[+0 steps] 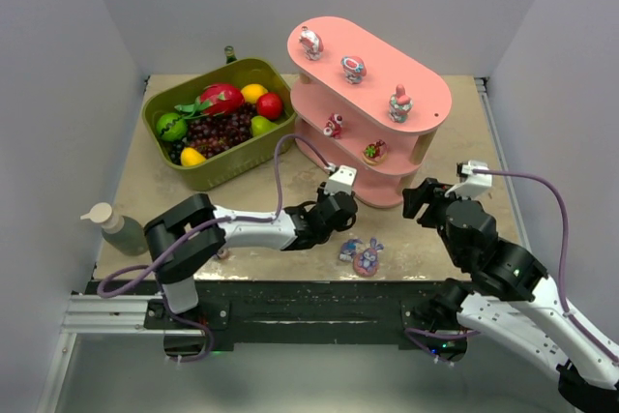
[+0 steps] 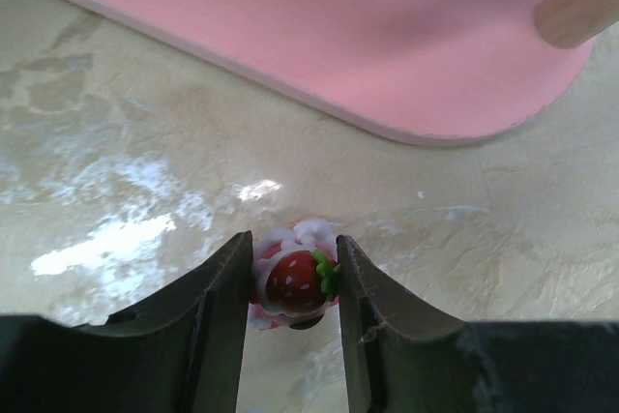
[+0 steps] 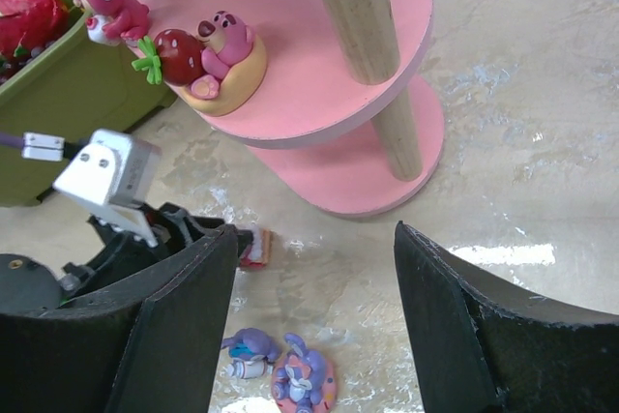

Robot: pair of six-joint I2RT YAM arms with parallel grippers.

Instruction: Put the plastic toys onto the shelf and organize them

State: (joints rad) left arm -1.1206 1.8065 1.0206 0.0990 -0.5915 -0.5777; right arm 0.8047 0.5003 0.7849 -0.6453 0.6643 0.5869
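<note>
At the far left, near the eight o'clock edge of the table (image 1: 135, 181), stands a pale soap bottle (image 1: 114, 226). Up at ten o'clock sits a green basket (image 1: 224, 173) heaped with fruit (image 1: 221, 98) and dark grapes (image 1: 215, 131). The left arm lies low across the front of the table, and its left gripper (image 2: 293, 239) is pinching a strawberry toy (image 2: 293, 282), red with a green leaf and white frill, one finger pressed to each side. It is right down at the tabletop, just short of the rounded end of the shelf's bottom board, though I cannot tell whether it touches the surface. At five o'clock from that gripper two small toys lie close together near the front edge, a purple figure (image 1: 348, 250) and a bunny (image 1: 368, 258). The pink shelf (image 1: 377, 57) stands at one o'clock, three oval boards on wooden posts, slanting from back left to front right. Its top board carries a back figure (image 1: 309, 43), a mushroom figure (image 1: 353, 69) and a front figure (image 1: 399, 103), spaced apart in a row. On the middle board stand a pink figure (image 3: 102, 2) and, beside it, a bear (image 3: 218, 50) hugging a strawberry. At five o'clock from the shelf hangs the right gripper (image 3: 314, 231), its fingers spread wide, facing the shelf's lower boards.
</note>
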